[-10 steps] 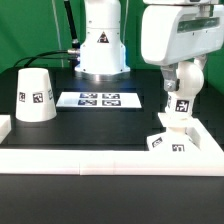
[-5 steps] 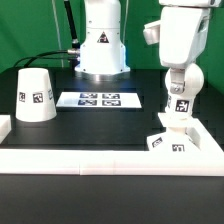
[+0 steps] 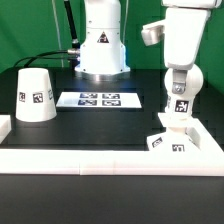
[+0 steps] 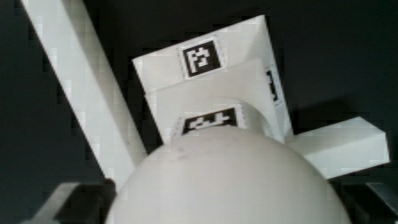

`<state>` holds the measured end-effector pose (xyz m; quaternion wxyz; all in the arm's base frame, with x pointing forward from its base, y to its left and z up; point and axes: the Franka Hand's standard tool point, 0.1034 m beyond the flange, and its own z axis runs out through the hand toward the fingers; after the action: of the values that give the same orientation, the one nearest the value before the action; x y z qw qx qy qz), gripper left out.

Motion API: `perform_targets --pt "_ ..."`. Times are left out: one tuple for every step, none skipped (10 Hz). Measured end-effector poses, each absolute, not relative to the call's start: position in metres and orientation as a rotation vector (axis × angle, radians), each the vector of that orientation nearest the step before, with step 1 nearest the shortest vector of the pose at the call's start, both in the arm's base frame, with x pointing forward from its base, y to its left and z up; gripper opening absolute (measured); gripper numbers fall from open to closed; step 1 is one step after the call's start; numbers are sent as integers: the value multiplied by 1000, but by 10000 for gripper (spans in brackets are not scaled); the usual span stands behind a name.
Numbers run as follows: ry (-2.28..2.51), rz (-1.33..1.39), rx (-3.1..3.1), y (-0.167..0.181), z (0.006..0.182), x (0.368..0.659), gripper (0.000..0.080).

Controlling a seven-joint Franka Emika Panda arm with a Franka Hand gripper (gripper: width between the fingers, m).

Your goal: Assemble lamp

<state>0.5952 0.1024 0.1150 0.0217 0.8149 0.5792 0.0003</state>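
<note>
Arm's upper body swung toward exterior view's right over last second, claw (image 3: 179,113) barely shifted. Still clenched on bulb (image 4: 222,180), sitting on base (image 3: 168,143) by worktop's front corner, exterior view's right. Guessing screw-in twist. Shade (image 3: 35,95) waits untouched.

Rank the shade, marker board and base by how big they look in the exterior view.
1. shade: tallest, bulkiest.
2. marker board: wider but thin, so close to the shade.
3. base: smallest.
</note>
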Motion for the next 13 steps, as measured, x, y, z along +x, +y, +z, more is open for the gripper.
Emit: perform_targets --pt "1768 2 2545 102 115 595 576" --pt "1748 3 2561 101 115 595 576" --pt "1642 5 2632 99 115 595 576" --pt "1525 8 2701 98 115 595 576" --pt "1445 10 2745 98 114 595 576" --pt "1322 14 2807 98 114 595 577" --pt "1228 19 2850 98 114 595 577" --pt "1091 22 2906 98 114 595 577" --pt "975 24 2947 98 114 595 577" --pt "839 26 2992 98 114 595 577" --pt "704 28 3032 99 114 595 577" --pt "566 30 3064 100 114 595 577" --pt "417 32 3089 102 114 594 577"
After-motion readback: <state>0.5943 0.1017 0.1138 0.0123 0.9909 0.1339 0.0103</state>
